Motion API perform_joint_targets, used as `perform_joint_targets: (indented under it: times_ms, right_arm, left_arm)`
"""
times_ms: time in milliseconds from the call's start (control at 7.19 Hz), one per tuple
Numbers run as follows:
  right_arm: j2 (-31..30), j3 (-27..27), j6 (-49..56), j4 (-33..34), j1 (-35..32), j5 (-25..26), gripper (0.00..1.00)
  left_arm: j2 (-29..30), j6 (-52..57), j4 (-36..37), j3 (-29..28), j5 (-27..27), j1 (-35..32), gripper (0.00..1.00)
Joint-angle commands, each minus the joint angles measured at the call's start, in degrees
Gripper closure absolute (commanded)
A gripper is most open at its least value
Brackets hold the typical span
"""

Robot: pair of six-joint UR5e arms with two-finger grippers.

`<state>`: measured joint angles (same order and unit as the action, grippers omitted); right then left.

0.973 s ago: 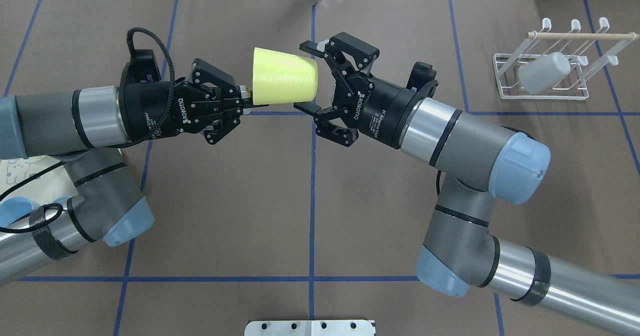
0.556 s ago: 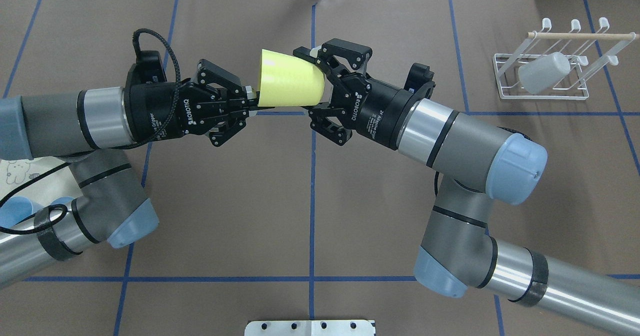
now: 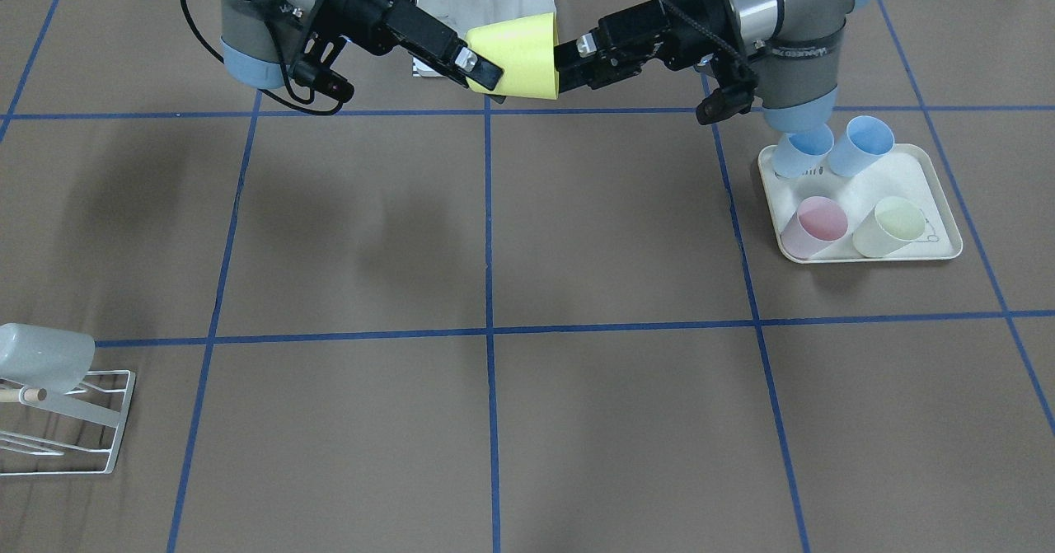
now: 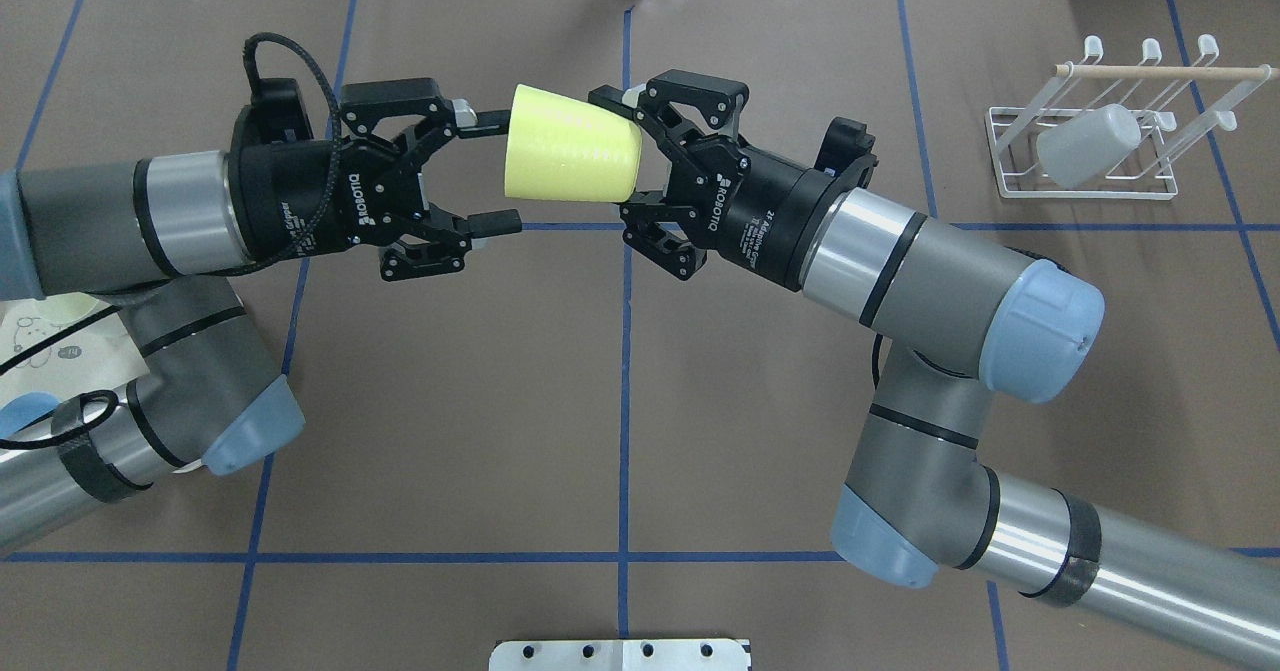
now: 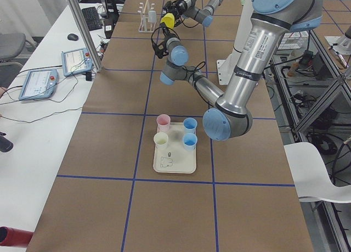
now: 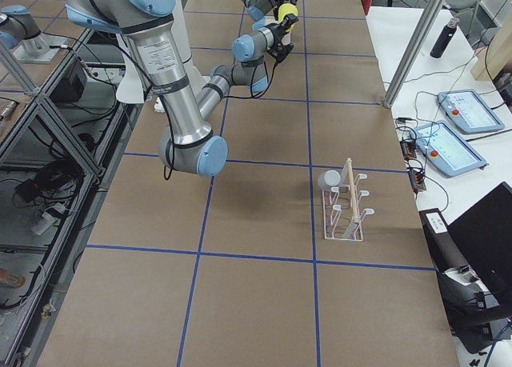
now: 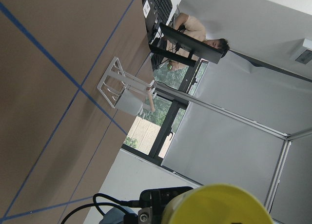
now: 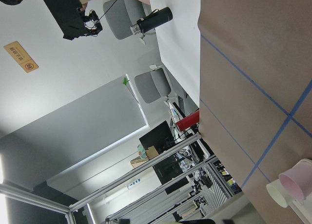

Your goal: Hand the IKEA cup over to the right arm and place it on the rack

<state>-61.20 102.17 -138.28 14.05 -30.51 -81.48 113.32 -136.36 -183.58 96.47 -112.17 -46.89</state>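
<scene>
Yellow cup [image 4: 570,156] in right gripper [image 4: 620,156] — left gripper [image 4: 497,166] wide at rim

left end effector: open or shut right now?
Open. Overhead, the left end effector has fingers spread wide, not pinching the yellow cup; the right end effector grips it.

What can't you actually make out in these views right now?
Right wrist view: the hold of the right gripper on the yellow cup falls below the bottom edge.
Overhead view: the tray is cut by the left edge and covered by the left arm.
Front-facing view: the rack is cut by the left edge.
Side views: the left gripper and right gripper are too small to judge.
</scene>
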Motion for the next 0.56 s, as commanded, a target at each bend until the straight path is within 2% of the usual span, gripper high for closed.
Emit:
perform_joint_targets:
  times_ms: [0, 139, 278, 417]
  right_arm:
    - [-4.86, -0.38, 10.93, 0.28, -2.45, -1.39, 1.0]
    - [-7.16, -1.35, 20.32, 0.45, -2.97, -2.01, 1.0]
    - [-8.22, -3.44, 25.55, 0.71, -4.2, -2.54, 1.0]
    - [-8.76, -4.25, 32.22, 4.63, -6.73, -6.03, 1.0]
  left_arm:
    - [-2.13, 8.75, 3.72, -3.03, -18.07, -15.17, 0.0]
    - [-4.66, 21.8, 9.07, -4.61, -26.09, -20.46, 0.0]
    - [-7.03, 37.07, 15.21, -6.46, -30.18, -25.3, 0.0]
    - [-12.19, 53.4, 20.84, -6.73, -30.39, -27.09, 0.0]
